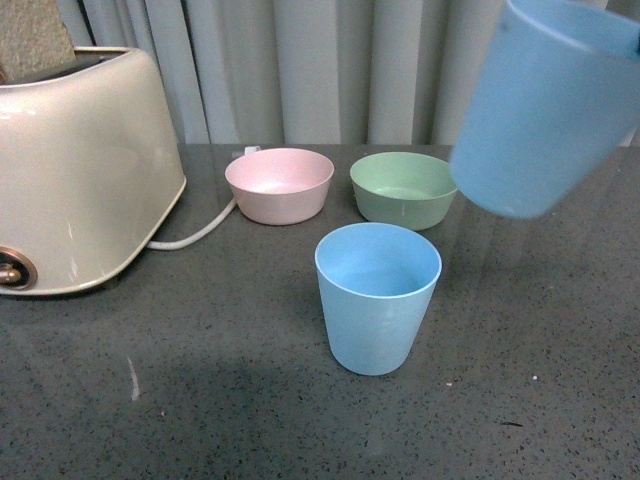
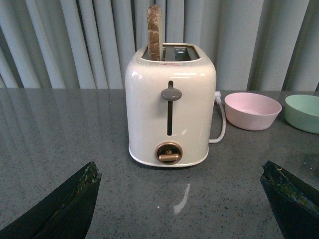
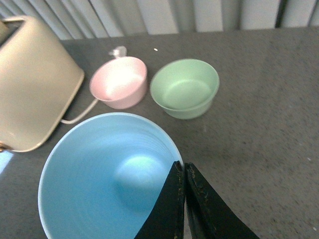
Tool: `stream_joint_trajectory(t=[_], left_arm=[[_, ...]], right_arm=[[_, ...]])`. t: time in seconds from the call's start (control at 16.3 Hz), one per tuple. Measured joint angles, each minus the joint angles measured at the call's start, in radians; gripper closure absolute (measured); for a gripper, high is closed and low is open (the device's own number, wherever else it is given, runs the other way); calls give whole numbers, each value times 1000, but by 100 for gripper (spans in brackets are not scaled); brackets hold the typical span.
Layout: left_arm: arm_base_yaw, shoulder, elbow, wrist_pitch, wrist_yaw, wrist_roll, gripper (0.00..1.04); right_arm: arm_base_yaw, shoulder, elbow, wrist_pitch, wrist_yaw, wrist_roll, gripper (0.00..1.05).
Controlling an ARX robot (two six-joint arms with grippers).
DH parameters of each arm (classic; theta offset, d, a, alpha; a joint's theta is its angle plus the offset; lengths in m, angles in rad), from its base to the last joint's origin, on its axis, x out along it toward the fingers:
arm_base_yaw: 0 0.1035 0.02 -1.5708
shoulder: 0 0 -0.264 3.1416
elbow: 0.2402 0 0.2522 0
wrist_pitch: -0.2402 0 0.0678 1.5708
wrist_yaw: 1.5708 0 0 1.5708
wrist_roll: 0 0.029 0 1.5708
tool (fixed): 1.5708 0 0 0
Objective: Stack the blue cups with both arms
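Item one: light blue tapered plastic cup (image 1: 378, 298), upright on the dark speckled tabletop (image 1: 200, 400). Item two: matching light blue cup (image 1: 545, 100), tilted and aloft at two o'clock from the first. We record the right gripper (image 3: 183, 199) pinched on its rim and the left gripper (image 2: 179, 172) with jaws wide apart, empty. Behind the first cup: pale pink plastic bowl (image 1: 279, 184) at eleven o'clock, pale green plastic bowl (image 1: 403, 188) at twelve.

Front camera faces forward, left wrist low, right wrist overhead; all share pink bowl (image 1: 280, 206)
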Motion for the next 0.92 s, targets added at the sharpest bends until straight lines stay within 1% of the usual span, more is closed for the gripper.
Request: stream_joint_trajectory(t=[0.12,0.25,0.37,0.92], left_arm=[[0,0,0,0,0,0,7],[0,0,0,0,0,0,7],[0,0,0,0,0,0,7],[0,0,0,0,0,0,7]], right_arm=[[11,0,8,2,-2,0,103],[73,30,34,13,-5,0,103],[103,87,35,23,3,-5,103],[138,206,36,72,15,-8,103]])
